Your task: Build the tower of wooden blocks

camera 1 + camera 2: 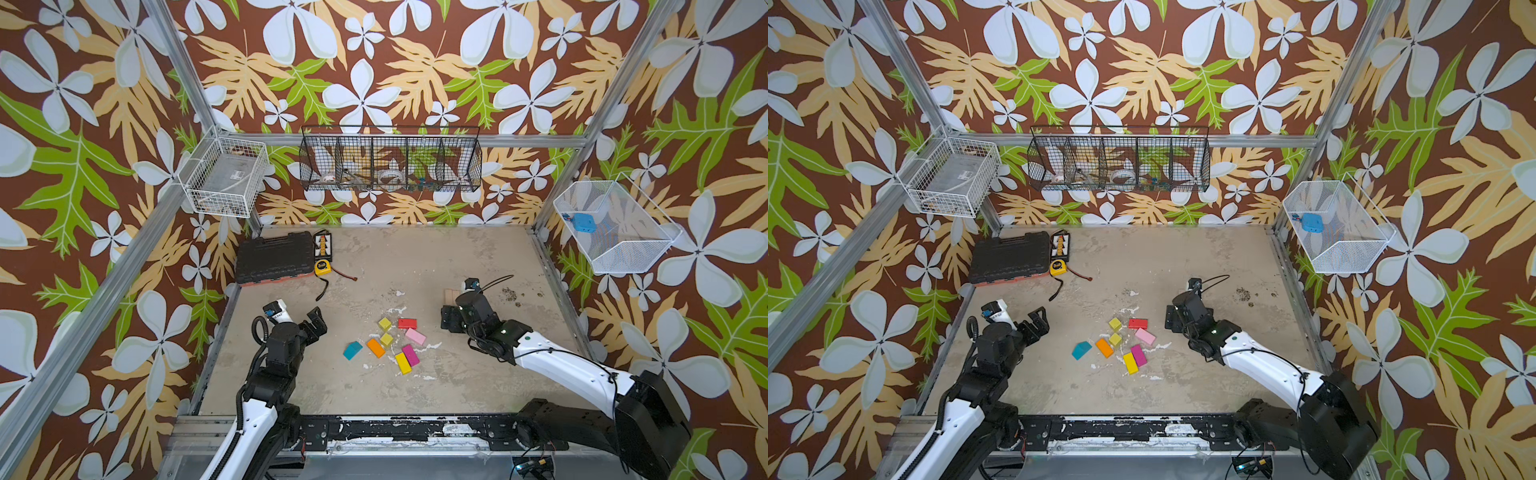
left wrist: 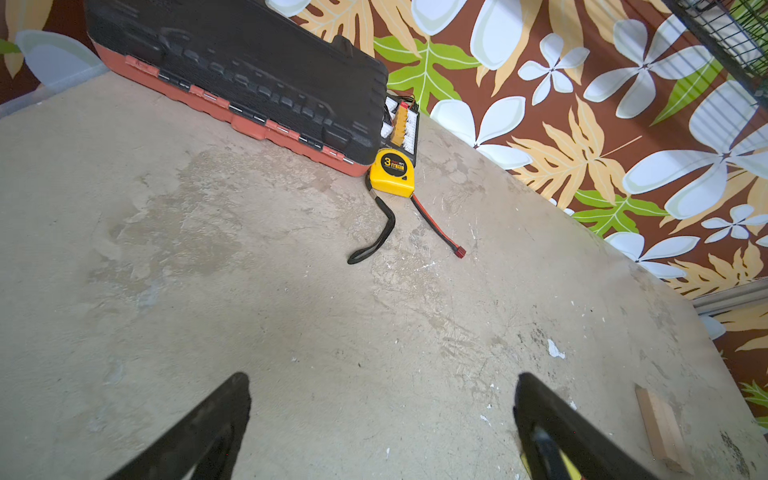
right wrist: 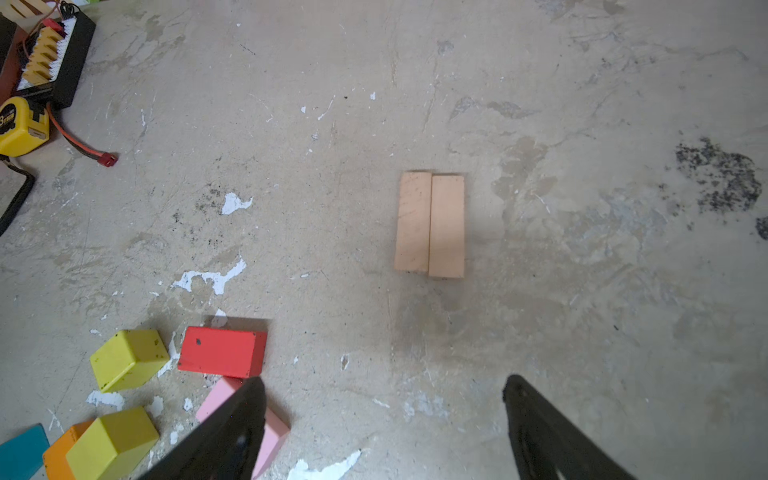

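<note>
Together, two smooth tan planks [image 3: 415,224] touch on pitted concrete [image 3: 582,291]; left gripper [image 2: 382,380], right gripper [image 3: 384,380] gape empty.

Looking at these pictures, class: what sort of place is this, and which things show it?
Probably a robot test cell: aluminium frame posts hold printed floral panels, wire baskets hang there, left arm and right arm share one table.

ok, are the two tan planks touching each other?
Touching. The right wrist view shows the tan planks lying side by side, long edges together, no gap between them.
</note>
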Controlling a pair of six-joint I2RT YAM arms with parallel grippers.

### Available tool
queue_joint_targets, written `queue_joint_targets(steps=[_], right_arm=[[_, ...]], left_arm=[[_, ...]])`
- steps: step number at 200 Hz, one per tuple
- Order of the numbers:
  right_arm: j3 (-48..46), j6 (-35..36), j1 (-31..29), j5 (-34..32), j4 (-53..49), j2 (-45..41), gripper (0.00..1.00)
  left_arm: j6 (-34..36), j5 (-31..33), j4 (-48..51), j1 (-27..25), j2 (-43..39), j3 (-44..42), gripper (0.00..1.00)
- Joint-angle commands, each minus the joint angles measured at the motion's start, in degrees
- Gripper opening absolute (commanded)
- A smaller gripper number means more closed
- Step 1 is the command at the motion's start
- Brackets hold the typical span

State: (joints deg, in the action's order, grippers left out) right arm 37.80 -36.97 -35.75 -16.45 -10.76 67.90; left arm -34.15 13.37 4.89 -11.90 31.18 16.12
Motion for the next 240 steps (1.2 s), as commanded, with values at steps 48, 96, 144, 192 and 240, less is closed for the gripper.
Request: queue_joint_targets(steps=[48,96,144,192,240], right_arm=[[-5.20,-10.63,-11.72,-2.28,4.73,-1.59,0.90],[-3.39,-10.71,-13.45,-3.14,2.79,-0.68,0.94],[-2.89,-11.22,-15.06,-9.43,-2.27,-0.96,0.95],[-5.46,-3.89,1.43,-10.70,-2.91,-11.38,1.00],[-14.85,1.42,22.92,-8.34,10.52,-16.91,1.00]], left_arm=[[1.60,-4.69,-3.66,-0.03,1.59,0.21,0.98],[2.60,-5.09,-4.97,-1.95,1.18,-0.11,0.97],[3.73,0.50,-5.51,-10.70,4.94,1.93,0.92],[4.38,8.83,-7.05,-29.81,14.59,6.62,0.88],[2.31,19.06,-9.14,-44.04,23.19,10.85,0.87]])
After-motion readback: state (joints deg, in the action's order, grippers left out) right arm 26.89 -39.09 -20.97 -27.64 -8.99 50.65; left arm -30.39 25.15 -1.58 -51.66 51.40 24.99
